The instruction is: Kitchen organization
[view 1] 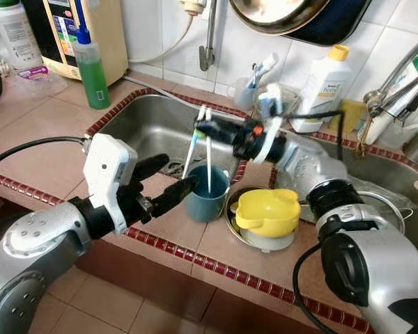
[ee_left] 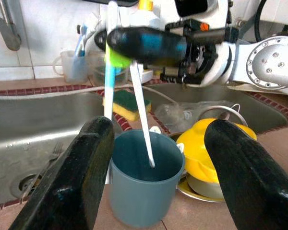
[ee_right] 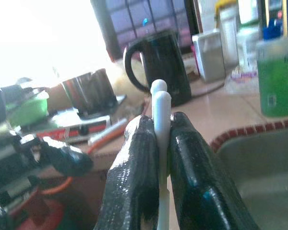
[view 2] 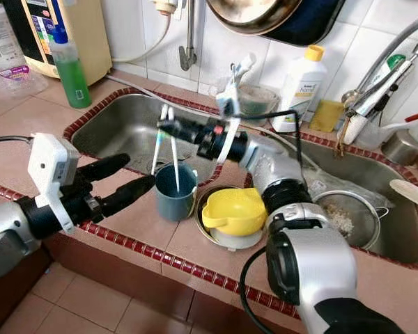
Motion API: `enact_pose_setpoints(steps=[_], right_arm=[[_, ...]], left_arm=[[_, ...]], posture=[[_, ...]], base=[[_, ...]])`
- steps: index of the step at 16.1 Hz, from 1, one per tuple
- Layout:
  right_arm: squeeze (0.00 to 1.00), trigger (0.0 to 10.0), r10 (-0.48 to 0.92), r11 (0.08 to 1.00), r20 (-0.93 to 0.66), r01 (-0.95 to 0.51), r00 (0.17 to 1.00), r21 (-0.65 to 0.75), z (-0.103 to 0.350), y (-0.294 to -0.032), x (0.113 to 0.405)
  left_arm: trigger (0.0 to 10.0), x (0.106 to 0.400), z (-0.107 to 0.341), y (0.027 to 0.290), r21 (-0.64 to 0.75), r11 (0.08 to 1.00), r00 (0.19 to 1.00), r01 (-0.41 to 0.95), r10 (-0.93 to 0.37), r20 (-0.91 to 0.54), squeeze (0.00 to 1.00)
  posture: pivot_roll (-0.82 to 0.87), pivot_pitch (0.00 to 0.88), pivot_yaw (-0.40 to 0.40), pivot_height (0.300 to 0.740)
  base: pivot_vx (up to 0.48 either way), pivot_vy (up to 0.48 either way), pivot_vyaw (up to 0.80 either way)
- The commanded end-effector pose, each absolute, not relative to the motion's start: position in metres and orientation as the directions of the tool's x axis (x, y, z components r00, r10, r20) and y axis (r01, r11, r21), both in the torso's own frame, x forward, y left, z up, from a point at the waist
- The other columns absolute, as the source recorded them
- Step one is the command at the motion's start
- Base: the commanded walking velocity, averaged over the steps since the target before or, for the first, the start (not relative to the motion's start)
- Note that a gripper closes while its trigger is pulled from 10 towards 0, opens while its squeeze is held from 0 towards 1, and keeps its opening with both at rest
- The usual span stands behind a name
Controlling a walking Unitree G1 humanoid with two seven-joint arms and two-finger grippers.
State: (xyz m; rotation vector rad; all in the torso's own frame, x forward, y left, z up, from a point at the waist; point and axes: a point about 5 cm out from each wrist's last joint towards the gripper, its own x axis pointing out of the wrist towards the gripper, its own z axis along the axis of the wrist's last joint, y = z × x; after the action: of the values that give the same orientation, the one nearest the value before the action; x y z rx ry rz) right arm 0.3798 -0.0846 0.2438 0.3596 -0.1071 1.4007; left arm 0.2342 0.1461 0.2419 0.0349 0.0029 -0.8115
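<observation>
So the right end effector (view 1: 203,129) is pinching two chopsticks (view 1: 208,163) by their top ends, fingers pressed tight on the white handles, right over the blue cup (view 1: 207,195). The cup sits on the tiled desk (view 1: 49,149) at the front rim of the sink (view 1: 143,122), just beside the yellow lidded bowl (view 1: 267,211).

Progress-wise I'd say it's mid-drop: one white handle already has its lower end down inside the cup, while the blue-and-green one looks like it hangs along the outside of the cup, on the side away from the bowl (hard to be sure). Neither is released yet, so letting go and sorting everything else around the sink is what's left.

Both chopsticks run long-axis near vertical, gripped ends up, the white one leaning slightly.

The left end effector (ee_left: 156,179) has its fingers spread wide either side of the cup, not touching it, probably ready to steady it.
</observation>
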Motion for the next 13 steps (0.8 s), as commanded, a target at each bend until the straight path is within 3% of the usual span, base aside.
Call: enact_pose_setpoints(steps=[1, 7, 13], right_arm=[[0.00, 10.0, 0.923, 0.103, 0.358, -0.987, 0.142, 0.125, 0.271, -0.092, 0.380], [0.00, 10.0, 0.889, 0.103, 0.439, -0.991, 0.132, 0.091, 0.295, -0.103, 0.378], [0.00, 10.0, 0.823, 0.197, 0.524, -0.975, 0.219, 0.099, 0.316, -0.124, 0.382]], left_arm=[[10.0, 0.237, 0.242, 0.143, 0.036, 0.661, 0.662, 0.750, -0.749, -0.023, 0.00], [10.0, 0.244, 0.245, 0.139, 0.043, 0.637, 0.637, 0.770, -0.770, -0.012, 0.00], [10.0, 0.254, 0.244, 0.141, 0.048, 0.657, 0.657, 0.752, -0.754, 0.007, 0.00]], posture=[[-0.04, 0.060, -0.054, 0.740], [-0.06, 0.043, -0.038, 0.740], [-0.07, 0.037, -0.031, 0.740]], base=[[0.000, 0.000, 0.00], [0.000, 0.000, 0.00], [0.000, 0.000, 0.00]])
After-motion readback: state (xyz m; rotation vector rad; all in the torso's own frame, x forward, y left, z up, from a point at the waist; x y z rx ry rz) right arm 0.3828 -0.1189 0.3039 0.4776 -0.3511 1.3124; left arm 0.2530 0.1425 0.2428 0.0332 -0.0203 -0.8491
